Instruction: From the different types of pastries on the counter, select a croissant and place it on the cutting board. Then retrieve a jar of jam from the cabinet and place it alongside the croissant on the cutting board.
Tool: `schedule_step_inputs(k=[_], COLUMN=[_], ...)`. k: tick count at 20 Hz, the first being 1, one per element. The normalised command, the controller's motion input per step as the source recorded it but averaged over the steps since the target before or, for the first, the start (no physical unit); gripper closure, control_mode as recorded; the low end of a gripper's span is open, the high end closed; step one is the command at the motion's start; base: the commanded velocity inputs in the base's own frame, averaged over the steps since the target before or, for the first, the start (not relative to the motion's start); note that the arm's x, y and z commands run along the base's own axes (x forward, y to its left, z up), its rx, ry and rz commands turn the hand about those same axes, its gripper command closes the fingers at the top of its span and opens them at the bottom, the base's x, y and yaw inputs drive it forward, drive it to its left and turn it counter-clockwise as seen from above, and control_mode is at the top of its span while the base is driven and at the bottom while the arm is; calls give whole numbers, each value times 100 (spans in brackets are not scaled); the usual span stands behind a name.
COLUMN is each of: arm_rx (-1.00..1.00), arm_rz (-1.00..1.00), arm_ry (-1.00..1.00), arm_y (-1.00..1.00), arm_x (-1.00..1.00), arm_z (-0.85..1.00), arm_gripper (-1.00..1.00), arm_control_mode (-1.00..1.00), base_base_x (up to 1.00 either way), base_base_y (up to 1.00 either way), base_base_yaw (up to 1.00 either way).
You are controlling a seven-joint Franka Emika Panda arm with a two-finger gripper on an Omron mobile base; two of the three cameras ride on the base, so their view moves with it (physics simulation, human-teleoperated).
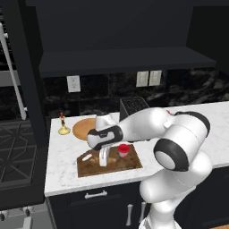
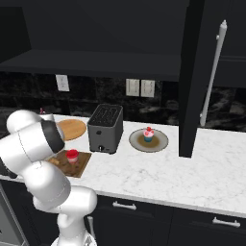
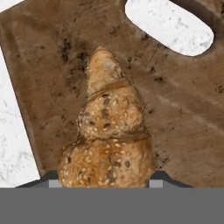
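The gripper (image 1: pixel 103 163) is closed on the ridged golden-brown croissant (image 3: pixel 108 131), which lies on the dark brown wooden cutting board (image 1: pixel 129 164). A small red-lidded jam jar (image 1: pixel 123 150) stands on the board beside it

On the cutting board (image 1: pixel 129 164), the jar of jam (image 1: pixel 124 150) stands just right of the gripper (image 1: pixel 103 162), blocking sideways travel there. Behind the board, the toaster (image 2: pixel 105 128) and round wooden plate (image 2: pixel 72 129) bar the way. The counter (image 2: pixel 158 170) right of the board lies open.
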Motion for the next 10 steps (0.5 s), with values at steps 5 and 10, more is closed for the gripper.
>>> schedule_step_inputs(k=[5,10], arm_rx=[0,0], arm_rz=[0,0], arm_ry=[-5,-1], arm_y=[0,0], arm_x=[0,0], arm_z=[2,24], arm_gripper=[-100,-100], arm_control_mode=[-100,-100], base_base_x=[0,0], base_base_y=[0,0], base_base_yaw=[0,0])
